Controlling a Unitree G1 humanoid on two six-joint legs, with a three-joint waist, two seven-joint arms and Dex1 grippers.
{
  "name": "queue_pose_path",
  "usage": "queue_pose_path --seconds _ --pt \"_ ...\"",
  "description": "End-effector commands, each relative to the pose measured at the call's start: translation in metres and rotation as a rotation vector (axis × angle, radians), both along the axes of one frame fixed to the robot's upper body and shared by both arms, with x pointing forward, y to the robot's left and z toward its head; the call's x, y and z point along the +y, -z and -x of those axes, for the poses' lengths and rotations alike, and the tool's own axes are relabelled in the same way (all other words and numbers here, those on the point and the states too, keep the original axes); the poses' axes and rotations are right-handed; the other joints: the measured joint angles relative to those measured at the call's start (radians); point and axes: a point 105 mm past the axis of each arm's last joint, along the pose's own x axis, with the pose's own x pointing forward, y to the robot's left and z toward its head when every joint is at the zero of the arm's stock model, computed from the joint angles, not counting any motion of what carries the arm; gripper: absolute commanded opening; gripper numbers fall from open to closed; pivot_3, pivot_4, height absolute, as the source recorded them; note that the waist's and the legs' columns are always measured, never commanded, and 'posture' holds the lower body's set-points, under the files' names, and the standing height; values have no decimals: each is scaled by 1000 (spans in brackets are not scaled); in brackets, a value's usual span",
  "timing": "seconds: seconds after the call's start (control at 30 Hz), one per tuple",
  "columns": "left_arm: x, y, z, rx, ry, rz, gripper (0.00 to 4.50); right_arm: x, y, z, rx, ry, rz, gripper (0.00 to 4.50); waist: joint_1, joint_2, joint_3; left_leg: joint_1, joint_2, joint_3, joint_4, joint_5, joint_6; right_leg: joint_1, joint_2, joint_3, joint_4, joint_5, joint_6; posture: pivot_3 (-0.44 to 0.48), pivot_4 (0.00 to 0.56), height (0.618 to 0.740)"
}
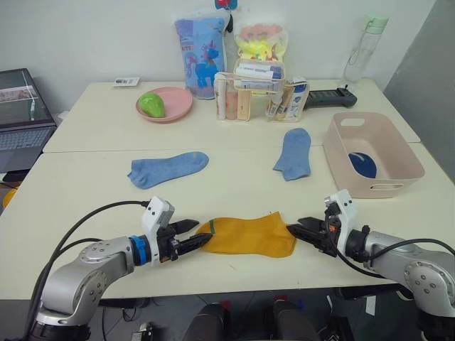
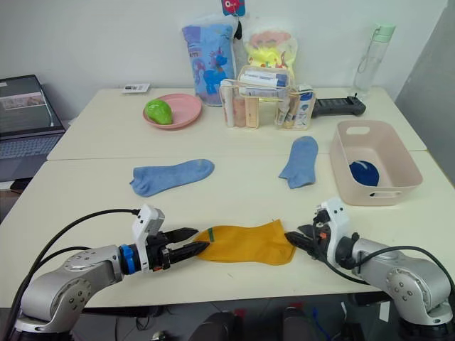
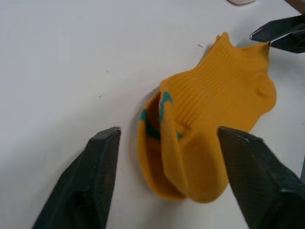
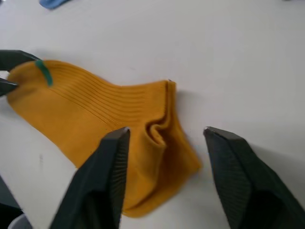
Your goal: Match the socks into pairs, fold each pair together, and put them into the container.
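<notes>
A laptop [image 1: 21, 117] at the left edge of the head view is cut off by the frame, and the top of a red and blue thing [image 1: 226, 3] at the top edge is cropped too. In the bin [image 1: 398, 167] at the right, a navy sock [image 1: 362, 165] shows only in part behind the near wall, so whether it is one sock or two cannot be told. The labels on the packets in the clear box [image 1: 259, 96] at upper centre are too small to read, and the yellow sock [image 3: 209, 129] in the left wrist view shows doubled layers whose count is unclear.
</notes>
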Motion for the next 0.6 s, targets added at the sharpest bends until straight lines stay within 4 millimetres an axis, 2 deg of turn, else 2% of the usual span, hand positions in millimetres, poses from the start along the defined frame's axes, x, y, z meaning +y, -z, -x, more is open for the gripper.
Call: queue_pose_path --seconds 0.03,0.1,0.2,0.23,0.33,0.47,0.6 --pt "10 -18 -9 -98 -2 -38 4500 4 -22 -5 -158 -59 27 3984 0 0 0 0 0 0 0 0 0 0 0 0 0 0 0 0 150 740" --pt "12 -23 -12 -115 2 -41 4500 7 -31 -6 -213 -96 14 4478 1 0 0 0 0 0 0 0 0 0 0 0 0 0 0 0 150 740" --pt "4 -38 -20 -176 54 -16 4500 17 -48 -15 -316 -132 -21 4478 1 0 0 0 0 0 0 0 0 0 0 0 0 0 0 0 150 740" --pt "-1 -44 -23 -197 73 8 4500 21 -50 -17 -343 -154 -16 4279 1 -1 0 0 0 0 0 0 0 0 0 0 0 0 0 0 150 740" --pt "-19 -48 -25 -303 190 -56 4500 39 -48 -16 -417 -289 40 3492 1 -1 0 0 0 0 0 2 -4 0 0 -1 0 0 0 0 150 740" --pt "-36 -37 -17 -397 367 -146 3272 59 -29 -15 -489 -478 146 2005 -1 -1 0 0 0 1 0 2 -4 0 0 0 -1 0 0 0 150 740" --pt "-39 -14 -13 -395 433 -215 1955 61 -4 -18 -470 -553 205 543 1 -1 0 0 0 0 0 2 -4 0 0 0 -1 0 0 0 150 740"
